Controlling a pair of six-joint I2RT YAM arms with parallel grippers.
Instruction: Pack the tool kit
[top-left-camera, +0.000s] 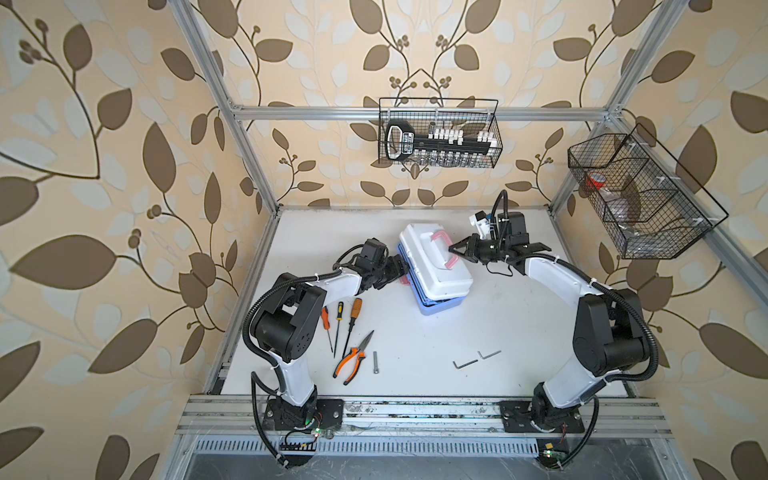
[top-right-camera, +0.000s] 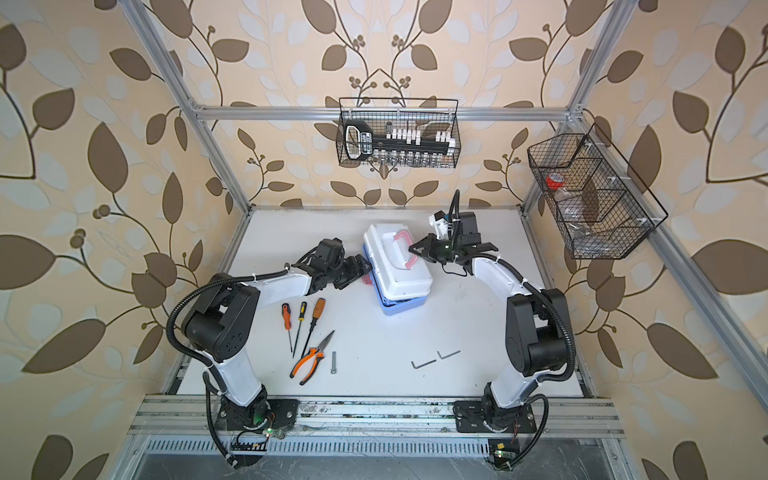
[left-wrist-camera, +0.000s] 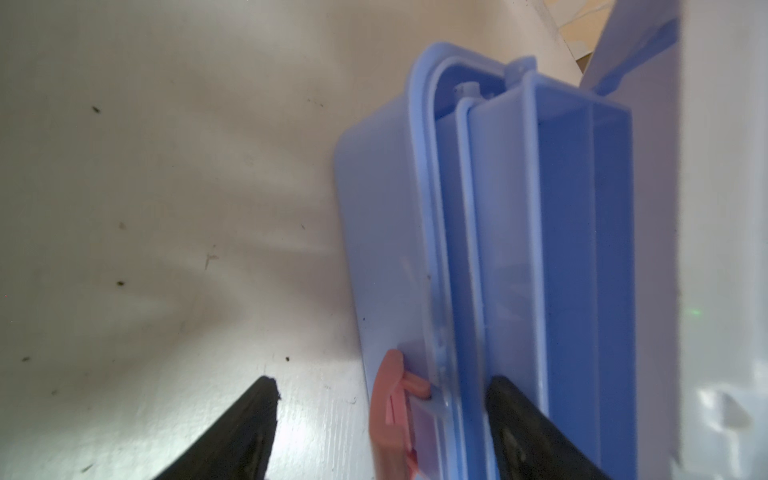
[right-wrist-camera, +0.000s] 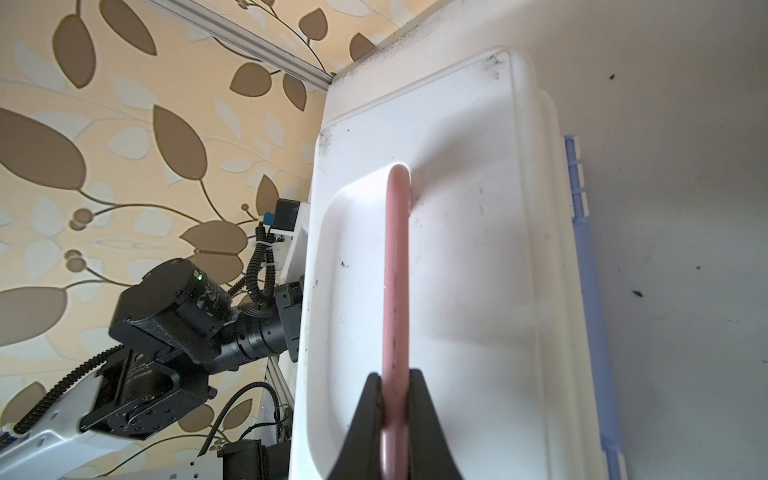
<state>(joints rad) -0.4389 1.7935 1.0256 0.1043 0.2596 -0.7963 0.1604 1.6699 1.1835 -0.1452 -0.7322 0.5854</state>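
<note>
We log both top views high overhead, facing down at whole table (top-left-camera: 519, 324), near-identical. Wrist views close on tool kit (left-wrist-camera: 386, 216): left at side, right over lid (right-wrist-camera: 478, 270).

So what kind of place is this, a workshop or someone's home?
Probably a robot test cell, not a home: two arms bolted to a rail, an aluminium frame round a white table, wire baskets hung on it, wallpaper as backdrop.

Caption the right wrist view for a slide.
The right gripper shut on the pink handle of the white-lidded tool kit, its blue base showing along one edge.
</note>
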